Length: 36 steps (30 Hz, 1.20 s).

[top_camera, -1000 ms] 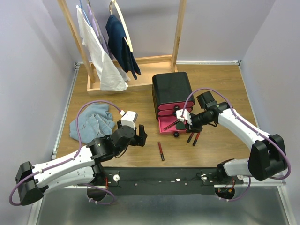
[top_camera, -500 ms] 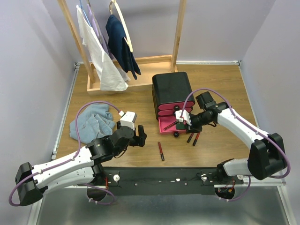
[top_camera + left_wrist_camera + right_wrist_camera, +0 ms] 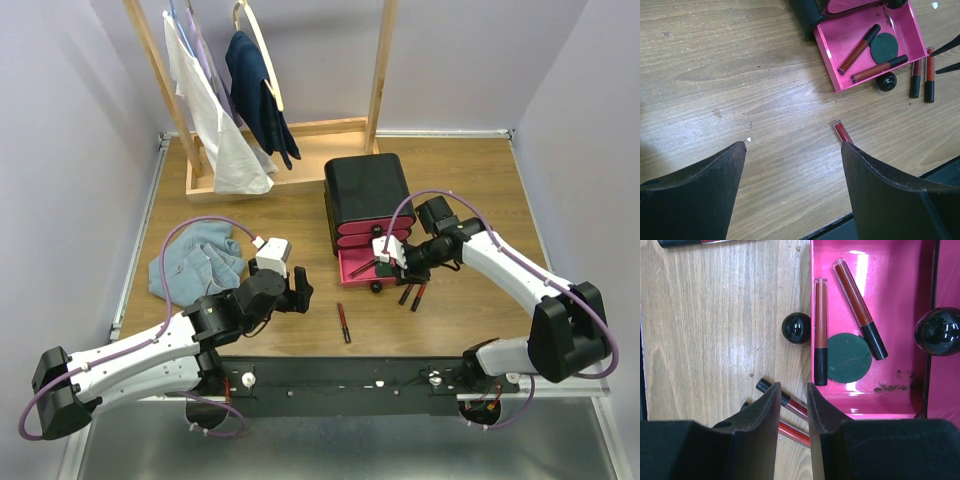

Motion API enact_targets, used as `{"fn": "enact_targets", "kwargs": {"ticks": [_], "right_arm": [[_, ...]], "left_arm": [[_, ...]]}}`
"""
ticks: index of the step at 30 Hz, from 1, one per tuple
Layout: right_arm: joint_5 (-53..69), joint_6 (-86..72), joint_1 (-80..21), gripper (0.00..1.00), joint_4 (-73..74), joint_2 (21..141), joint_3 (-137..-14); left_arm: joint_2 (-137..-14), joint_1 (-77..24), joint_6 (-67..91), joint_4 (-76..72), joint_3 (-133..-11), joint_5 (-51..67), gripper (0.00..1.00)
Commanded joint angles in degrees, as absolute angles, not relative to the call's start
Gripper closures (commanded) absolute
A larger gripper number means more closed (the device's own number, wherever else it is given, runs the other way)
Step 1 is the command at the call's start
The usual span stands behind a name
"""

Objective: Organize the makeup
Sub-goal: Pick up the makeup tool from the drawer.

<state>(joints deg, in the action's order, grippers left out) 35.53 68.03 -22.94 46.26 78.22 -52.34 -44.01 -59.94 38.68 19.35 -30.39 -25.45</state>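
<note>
The bottom pink drawer [image 3: 357, 268] of the black box [image 3: 365, 190] stands pulled out. In it lie two dark red lip tubes [image 3: 820, 330] [image 3: 859, 307] and a round dark green compact [image 3: 848, 358]. Two more lip tubes [image 3: 405, 293] [image 3: 419, 296] lie side by side on the table right of the drawer's front corner. My right gripper [image 3: 793, 387] hovers over them, open by a narrow gap, with one tube [image 3: 787, 401] crossing beneath the gap. A single lip tube [image 3: 842, 132] lies alone near the front edge. My left gripper [image 3: 793, 150] stands wide open and empty, just left of that tube.
A light blue cloth [image 3: 195, 262] is bunched at the left. A wooden rack [image 3: 290, 150] with hanging clothes stands at the back. The open drawer's black knob [image 3: 796, 328] sticks out beside the right fingers, and the knob of the drawer above [image 3: 940, 331] is farther in.
My right gripper has stayed in place. The left arm and all the makeup stay where they were.
</note>
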Motion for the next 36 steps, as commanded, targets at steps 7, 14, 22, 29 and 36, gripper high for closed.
{"fn": "enact_targets", "kwargs": {"ticks": [7, 14, 22, 29, 36], "right_arm": [[33.84, 69.52, -23.9, 0.65, 45.44, 79.19, -53.96], [32.96, 70.84, -24.26, 0.65, 45.44, 79.89, -54.14], [30.76, 71.1, -25.31, 0.65, 42.89, 81.56, -55.81], [28.57, 70.93, -25.4, 0.67, 38.42, 80.34, -56.17], [23.48, 71.54, -26.28, 0.67, 32.88, 82.09, -55.37]], "left_arm": [[-42.98, -59.33, 39.38, 18.37, -29.71, -26.37, 0.14], [-42.72, -59.15, 39.46, 18.28, -29.53, -26.37, 0.14], [-41.49, -58.89, 39.9, 18.81, -29.0, -26.54, 0.13], [-39.55, -58.89, 40.6, 19.6, -28.04, -27.07, 0.13], [-39.11, -58.89, 40.96, 19.69, -27.42, -27.16, 0.13]]}}
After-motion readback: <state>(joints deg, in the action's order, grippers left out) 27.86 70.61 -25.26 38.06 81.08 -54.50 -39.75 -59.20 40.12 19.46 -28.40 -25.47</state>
